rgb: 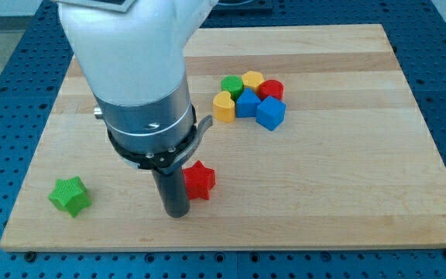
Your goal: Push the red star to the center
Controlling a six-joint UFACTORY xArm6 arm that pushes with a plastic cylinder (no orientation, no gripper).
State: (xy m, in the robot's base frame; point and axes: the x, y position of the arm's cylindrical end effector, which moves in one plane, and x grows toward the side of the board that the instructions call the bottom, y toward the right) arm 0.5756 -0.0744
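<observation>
The red star (200,180) lies on the wooden board (347,170), left of the middle and toward the view's bottom. My tip (177,212) rests on the board just left of and slightly below the red star, touching or nearly touching its left side. The rod rises into the large white and silver arm body (142,85), which hides the board behind it.
A green star (70,194) lies at the view's lower left. A cluster near the top middle holds a green block (231,84), a yellow block (252,79), a red cylinder (272,89), a yellow heart (224,107), a blue block (246,103) and a blue cube (271,113).
</observation>
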